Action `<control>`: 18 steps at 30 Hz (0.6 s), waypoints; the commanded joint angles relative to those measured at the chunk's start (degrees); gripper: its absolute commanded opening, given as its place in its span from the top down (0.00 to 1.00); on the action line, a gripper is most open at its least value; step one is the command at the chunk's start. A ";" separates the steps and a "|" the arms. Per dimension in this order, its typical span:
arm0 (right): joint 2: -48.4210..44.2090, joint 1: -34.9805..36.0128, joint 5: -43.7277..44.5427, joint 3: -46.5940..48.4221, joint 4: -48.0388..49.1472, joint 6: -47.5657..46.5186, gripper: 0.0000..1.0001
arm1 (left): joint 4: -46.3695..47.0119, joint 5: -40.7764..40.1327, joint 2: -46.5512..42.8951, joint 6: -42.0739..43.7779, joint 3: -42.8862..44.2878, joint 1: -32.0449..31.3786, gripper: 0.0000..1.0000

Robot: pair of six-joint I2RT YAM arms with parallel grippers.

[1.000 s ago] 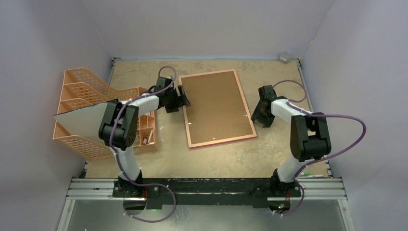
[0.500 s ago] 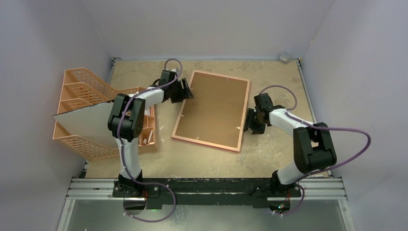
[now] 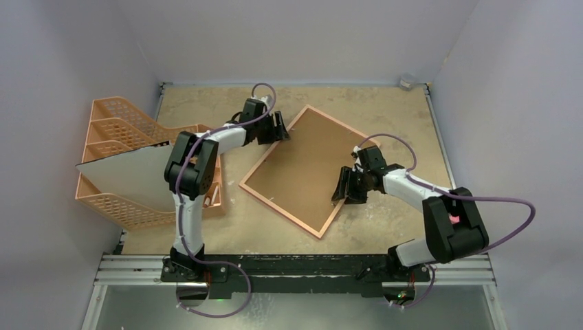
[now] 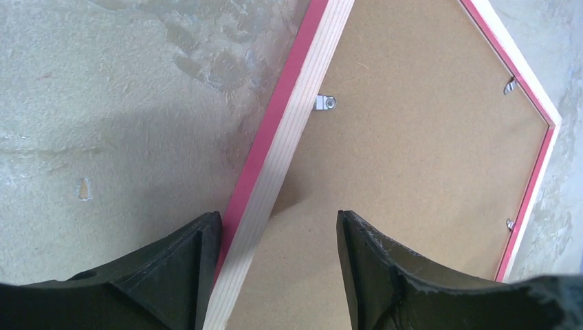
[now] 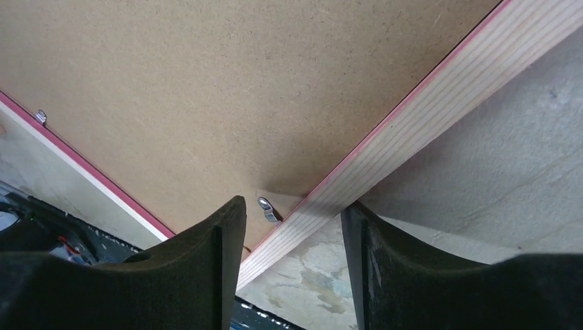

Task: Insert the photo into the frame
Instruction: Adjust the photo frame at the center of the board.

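Frame (image 4: 275,172) askew, face-down on table (image 3: 199,103) (brown backing (image 4: 412,151) up).
Left gripper (image 4: 278,230) astride 11 o'clock rail, right gripper (image 5: 292,213) at 4 o'clock; both parted, seemingly unclamped.

Right claw (image 5: 292,271) astride the picture frame (image 5: 426,117) rail.
Fingers (image 5: 199,275) apart, either side of pale striped wood edged pink-red; brown backing board (image 5: 206,89) inside, small metal clip (image 5: 268,208) just beside the left finger, mottled tabletop (image 5: 509,165) to the right.
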 commanded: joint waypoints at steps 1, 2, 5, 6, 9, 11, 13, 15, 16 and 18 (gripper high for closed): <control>-0.75 0.53 1.28 -3.02 -2.15 1.12 0.43 | -5.98 2.84 1.02 0.65 2.13 -1.94 0.36; -2.17 0.53 2.22 -3.22 -2.61 1.49 0.43 | -6.63 1.86 0.64 0.96 2.40 -1.94 0.36; -5.59 0.53 4.68 -3.18 -4.27 2.52 0.40 | -8.87 -0.56 -0.54 1.68 2.94 -1.94 0.33; -6.64 0.53 5.61 -3.02 -4.85 2.99 0.39 | -9.57 -1.18 -0.90 2.05 3.19 -1.99 0.33; -8.92 0.53 7.25 -2.77 -6.38 6.15 0.36 | -11.68 -2.60 -1.77 3.48 3.86 -1.94 0.32; -9.52 0.50 10.09 -2.51 -6.63 8.36 0.35 | -12.96 -3.53 -2.31 4.42 3.89 -1.87 0.32; -9.68 0.46 13.31 -2.39 -6.59 11.10 0.35 | -14.23 -4.25 -2.74 5.51 3.98 -1.84 0.32; -9.40 0.44 16.16 -1.48 -6.87 12.63 0.35 | -15.40 -4.96 -3.06 6.64 3.98 -1.86 0.35; -9.22 0.44 16.81 -0.79 -6.96 13.06 0.35 | -16.18 -5.42 -3.14 7.17 4.04 -1.86 0.38; -8.82 0.46 17.31 0.89 -7.22 13.60 0.35 | -17.78 -6.33 -3.29 8.07 4.02 -1.85 0.46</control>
